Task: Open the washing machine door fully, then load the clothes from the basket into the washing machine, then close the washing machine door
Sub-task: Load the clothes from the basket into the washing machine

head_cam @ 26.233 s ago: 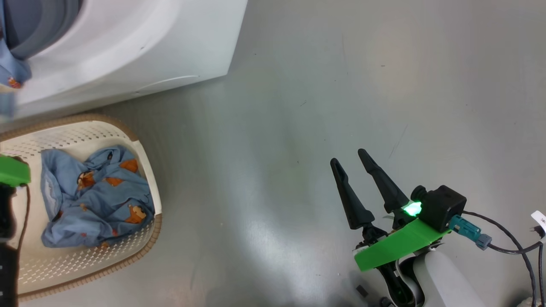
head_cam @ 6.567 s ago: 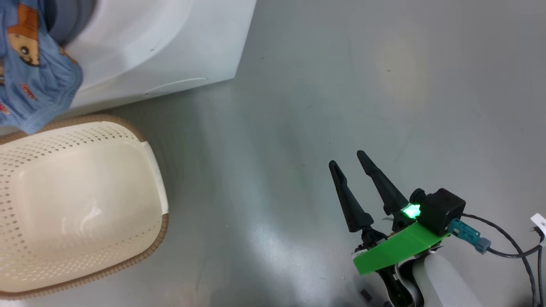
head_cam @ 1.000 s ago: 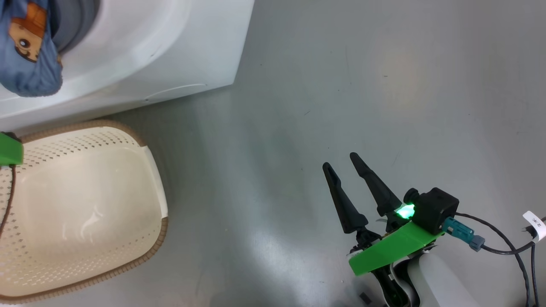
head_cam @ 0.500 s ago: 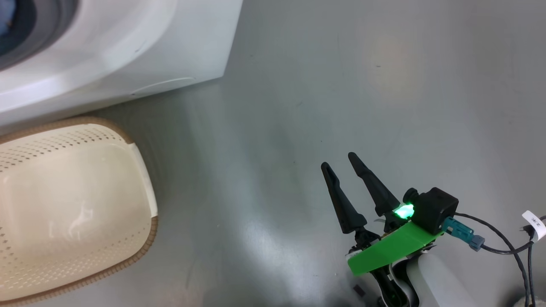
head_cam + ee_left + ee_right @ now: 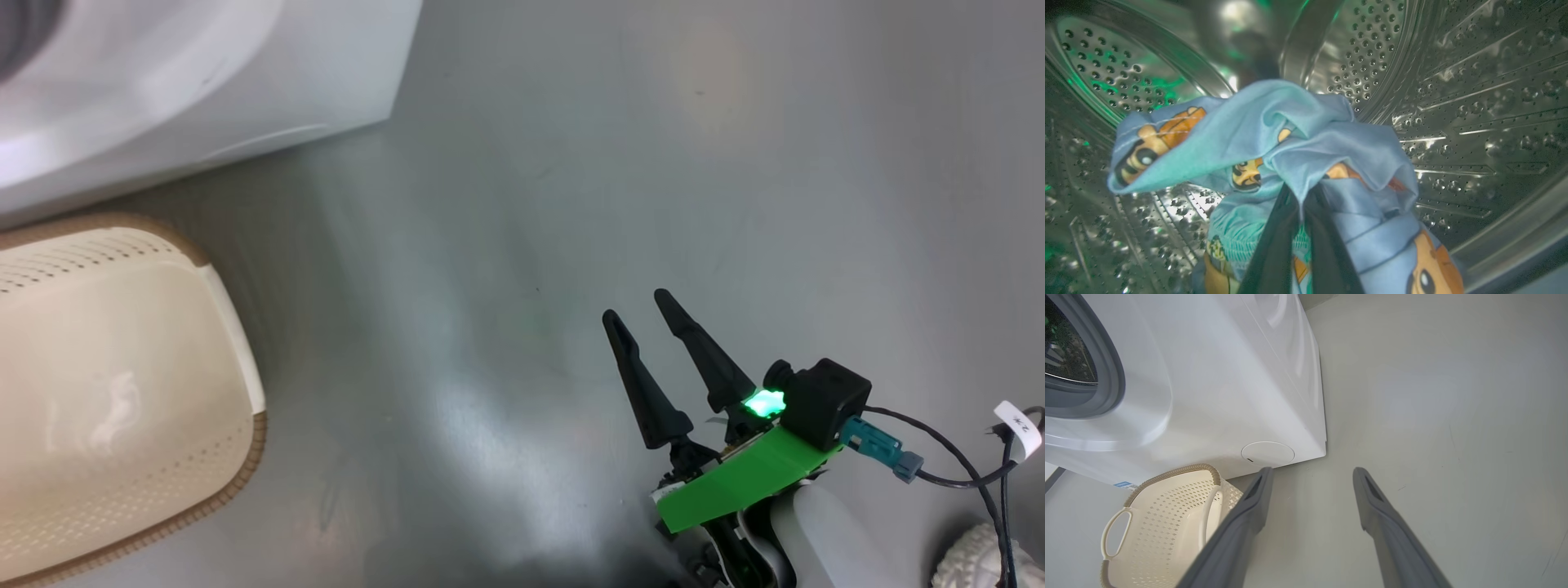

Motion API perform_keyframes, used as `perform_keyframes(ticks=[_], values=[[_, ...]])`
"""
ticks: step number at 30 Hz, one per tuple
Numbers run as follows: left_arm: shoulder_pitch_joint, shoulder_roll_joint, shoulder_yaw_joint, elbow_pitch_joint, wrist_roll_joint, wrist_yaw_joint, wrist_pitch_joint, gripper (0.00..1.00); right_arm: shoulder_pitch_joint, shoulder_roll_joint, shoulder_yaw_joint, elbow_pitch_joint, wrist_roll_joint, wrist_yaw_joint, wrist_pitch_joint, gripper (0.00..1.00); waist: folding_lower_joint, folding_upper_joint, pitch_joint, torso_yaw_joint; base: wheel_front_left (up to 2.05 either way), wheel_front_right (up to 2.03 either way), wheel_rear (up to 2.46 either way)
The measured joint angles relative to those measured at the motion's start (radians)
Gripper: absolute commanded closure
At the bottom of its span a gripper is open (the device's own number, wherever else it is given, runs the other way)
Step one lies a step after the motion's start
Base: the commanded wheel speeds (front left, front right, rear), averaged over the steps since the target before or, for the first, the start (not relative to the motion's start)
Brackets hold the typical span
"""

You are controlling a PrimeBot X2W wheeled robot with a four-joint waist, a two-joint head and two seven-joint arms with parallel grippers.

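In the left wrist view my left gripper (image 5: 1301, 204) is shut on the clothes (image 5: 1274, 139), light blue fabric with orange-brown figures, held inside the steel perforated drum (image 5: 1474, 102) of the washing machine (image 5: 204, 73). More of the blue fabric hangs below the fingers. The cream basket (image 5: 106, 384) stands on the floor in front of the machine with nothing in it. My right gripper (image 5: 637, 306) hovers open over bare floor, right of the basket. The right wrist view shows the machine's front (image 5: 1229, 375), its grey rubber ring (image 5: 1106, 367) and the basket (image 5: 1167, 522). The door is out of view.
Grey floor (image 5: 653, 163) spreads to the right of the machine. A round lower flap (image 5: 1267, 453) sits near the machine's bottom corner. A black cable (image 5: 955, 469) trails from my right wrist, and a pale rounded object (image 5: 980, 563) lies at the lower right corner.
The head camera has swung right, so machine and basket slid left in view. The blue garment that hung at the machine's opening a second ago has gone from that view. The right gripper holds still.
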Motion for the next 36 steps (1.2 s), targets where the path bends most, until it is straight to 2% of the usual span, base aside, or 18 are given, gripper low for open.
perform_keyframes(ticks=[5,10,22,30,36], values=[[-0.116,0.012,-0.027,0.048,0.009,-0.009,-0.001,1.0,0.0,0.0,0.014,-0.009,0.009,0.0,0.0,0.0,0.0,0.0,0.03,-0.016,0.0,0.0,0.0],[-0.21,0.048,-0.044,0.083,0.012,-0.024,-0.001,1.0,-0.009,0.002,0.037,-0.022,0.021,0.0,0.0,0.0,0.0,0.0,0.064,-0.036,0.0,0.0,0.0],[-0.407,0.197,-0.117,0.12,-0.011,-0.033,0.047,1.0,-0.009,0.004,0.105,-0.059,0.074,0.0,0.0,0.0,0.0,0.0,0.155,-0.112,0.0,0.0,0.0],[-0.464,0.244,-0.189,0.164,-0.062,-0.033,0.081,1.0,-0.013,0.007,0.13,-0.077,0.087,0.0,0.0,0.0,0.0,0.0,0.205,-0.148,0.0,0.0,0.0],[-0.463,0.249,-0.221,0.203,-0.088,-0.033,0.074,0.99,-0.02,0.007,0.129,-0.077,0.093,0.0,0.0,0.0,-0.0001,0.0,0.212,-0.147,0.0,0.0,0.0]])
